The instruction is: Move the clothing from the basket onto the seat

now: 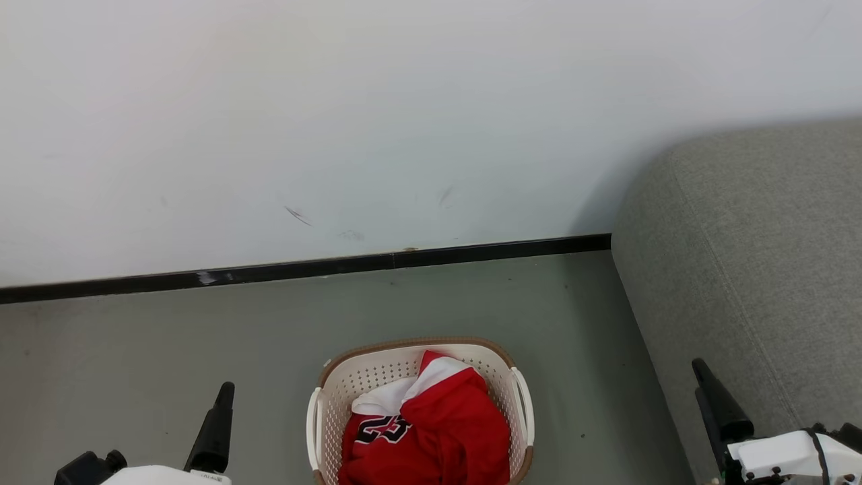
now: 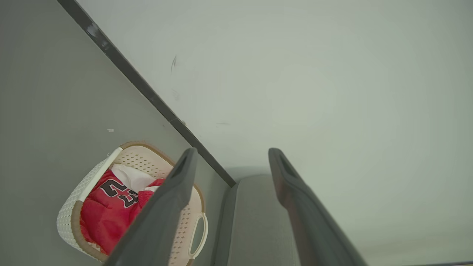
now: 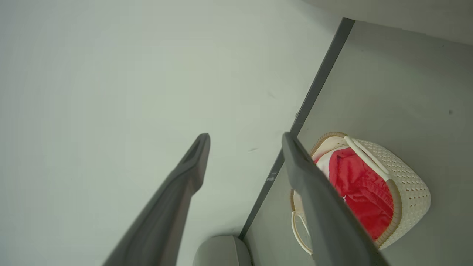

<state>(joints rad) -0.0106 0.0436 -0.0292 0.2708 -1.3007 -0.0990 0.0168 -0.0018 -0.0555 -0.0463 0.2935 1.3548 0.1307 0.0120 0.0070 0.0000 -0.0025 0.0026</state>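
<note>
1. Left wrist view: the left gripper (image 2: 232, 153) holds its two long dark fingers spread wide, with nothing between them. Past the fingertips are a pale wall (image 2: 332, 92) and a black skirting strip (image 2: 147, 94).
2. Low in that view, partly hidden behind one finger, a cream perforated basket (image 2: 66, 221) with a brown rim stands on the grey-green floor (image 2: 48, 92).
3. The red clothing (image 2: 99, 218) lies bunched inside the basket. On top is a jersey (image 2: 118, 192) showing a black, white-edged 23 and some white trim.
4. The grey fabric seat (image 2: 255, 221) shows low between this gripper's fingers, just beyond the basket's white handle (image 2: 197, 236).
5. Right wrist view: the right gripper (image 3: 245, 137) is likewise spread and empty. The basket, with the clothing in it, sits beyond one finger and is partly covered by it.
6. Head view: the basket stands on the floor between the two grippers, clear of both and somewhat nearer the left one. The right gripper is seen against the seat's near edge; whether it touches the fabric cannot be told. No clothing lies on the seat.
</note>
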